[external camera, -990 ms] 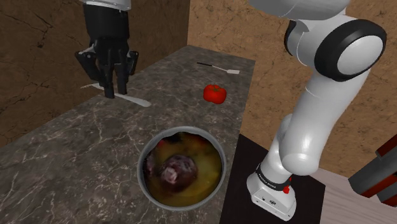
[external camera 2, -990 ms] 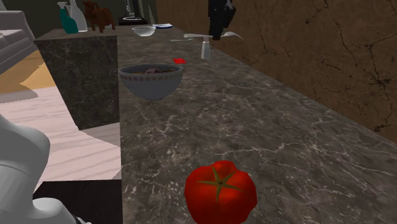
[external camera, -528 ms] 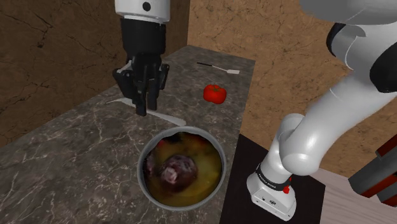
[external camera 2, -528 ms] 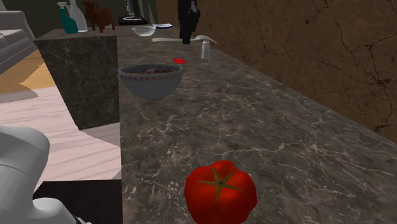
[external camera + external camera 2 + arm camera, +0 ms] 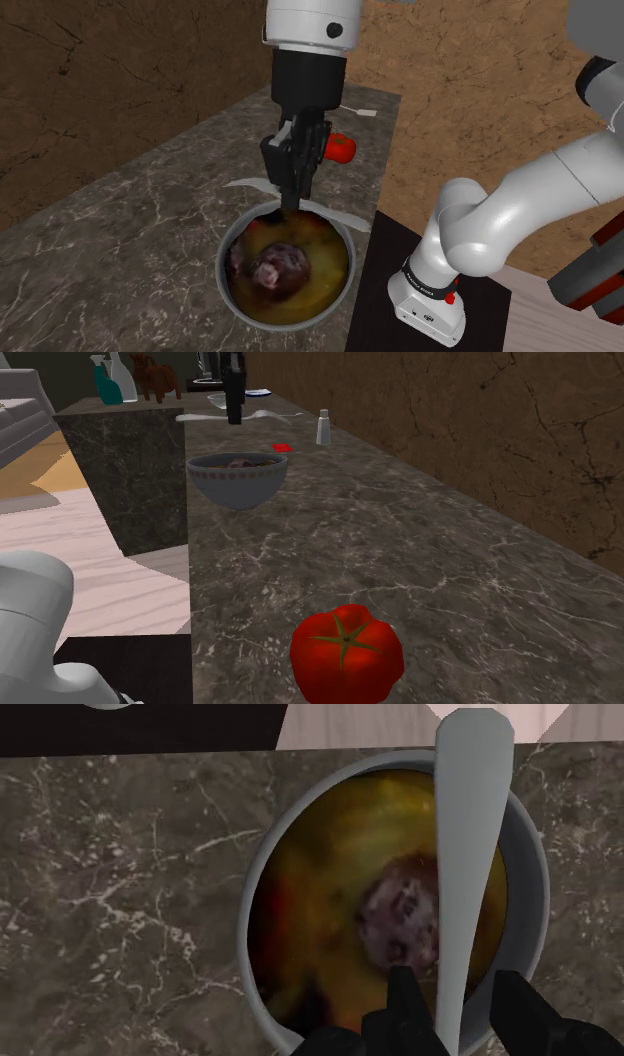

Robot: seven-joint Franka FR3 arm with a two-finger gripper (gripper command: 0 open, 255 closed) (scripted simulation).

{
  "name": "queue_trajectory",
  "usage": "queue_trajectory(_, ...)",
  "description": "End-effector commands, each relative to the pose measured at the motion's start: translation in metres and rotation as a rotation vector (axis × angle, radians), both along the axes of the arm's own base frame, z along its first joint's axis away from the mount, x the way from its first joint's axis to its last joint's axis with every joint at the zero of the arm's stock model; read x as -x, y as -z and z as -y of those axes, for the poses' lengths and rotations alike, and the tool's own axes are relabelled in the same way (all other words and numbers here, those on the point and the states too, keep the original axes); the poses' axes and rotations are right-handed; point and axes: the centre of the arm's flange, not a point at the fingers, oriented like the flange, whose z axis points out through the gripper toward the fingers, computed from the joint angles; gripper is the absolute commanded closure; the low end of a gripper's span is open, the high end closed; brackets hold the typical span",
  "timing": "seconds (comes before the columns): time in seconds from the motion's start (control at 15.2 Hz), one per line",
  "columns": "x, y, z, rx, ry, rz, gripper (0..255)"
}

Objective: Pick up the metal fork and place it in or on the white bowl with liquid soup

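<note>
Now | shoulder: gripper clasped fork mid-shaft at centre frame, over bowl upper rim, long axis left to lower right | exterior: fork level above bowl, upper left | wrist: fork spanned bowl, jaws clamped on it.

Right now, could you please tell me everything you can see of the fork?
The fork looks pale grey and smooth, plain rather than shiny. It is long and slim, and one end widens to a rounded tip; its tines are not clear. The gripper is shut on it near its middle, and nothing else touches it. It hangs roughly level in the air above the bowl of soup, its wide end reaching across it.
</note>
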Motion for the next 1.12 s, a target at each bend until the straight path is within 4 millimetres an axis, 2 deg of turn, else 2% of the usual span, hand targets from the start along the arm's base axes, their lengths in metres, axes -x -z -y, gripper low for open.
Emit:
queue_trajectory(0.0,0.019,0.011,0.004,-0.001,0.001,0.000,255)
queue_trajectory(0.66,0.019,0.063,0.004,-0.001,0.001,0.000,255)
queue_trajectory(1.06,0.019,0.063,0.004,-0.001,0.001,0.000,255)
